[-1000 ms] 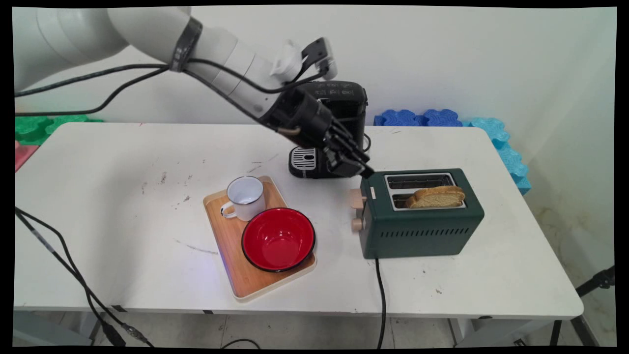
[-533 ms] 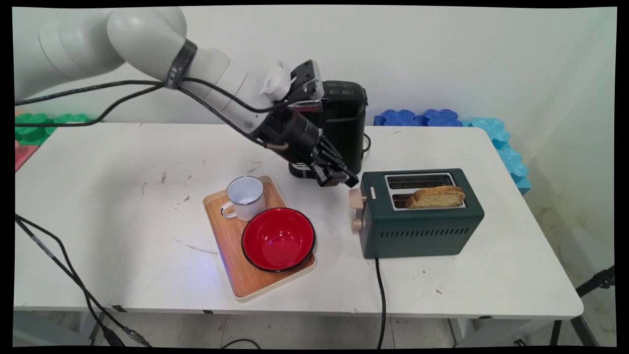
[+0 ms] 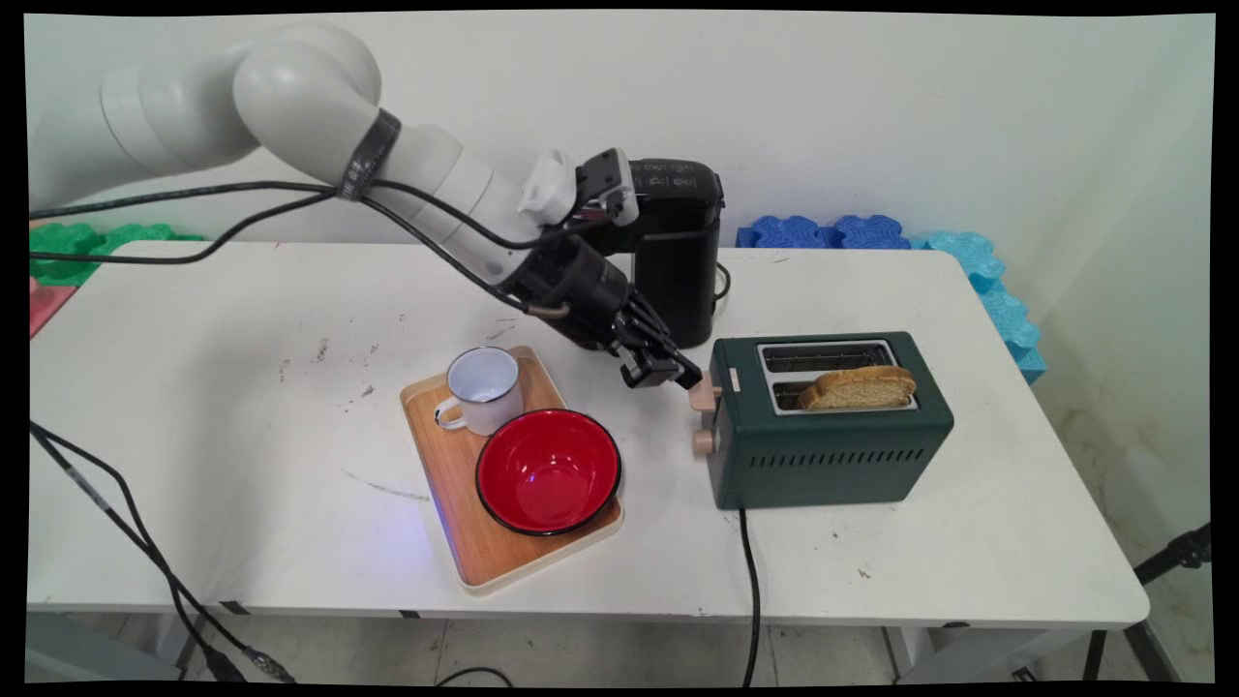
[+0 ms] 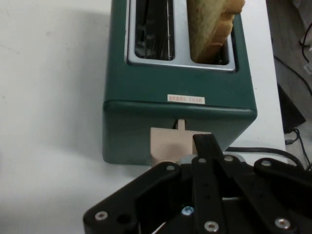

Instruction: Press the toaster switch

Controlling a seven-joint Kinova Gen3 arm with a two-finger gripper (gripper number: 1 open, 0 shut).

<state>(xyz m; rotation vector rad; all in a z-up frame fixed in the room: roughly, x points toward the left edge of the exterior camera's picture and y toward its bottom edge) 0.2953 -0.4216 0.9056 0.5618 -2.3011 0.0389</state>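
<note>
The gripper (image 3: 678, 373), fingers closed together, is touching the lever (image 4: 168, 144) of the boxy green toaster (image 3: 828, 421) holding bread (image 3: 860, 387).

Matt green toaster (image 3: 832, 445) with a shiny metal top, glossy red bowl (image 3: 548, 471), wooden tray (image 3: 455, 474), scuffed white table (image 3: 242, 407).

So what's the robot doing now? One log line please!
gripper: shut, at lever | toaster: one toast slice in near slot | far slot empty
</note>
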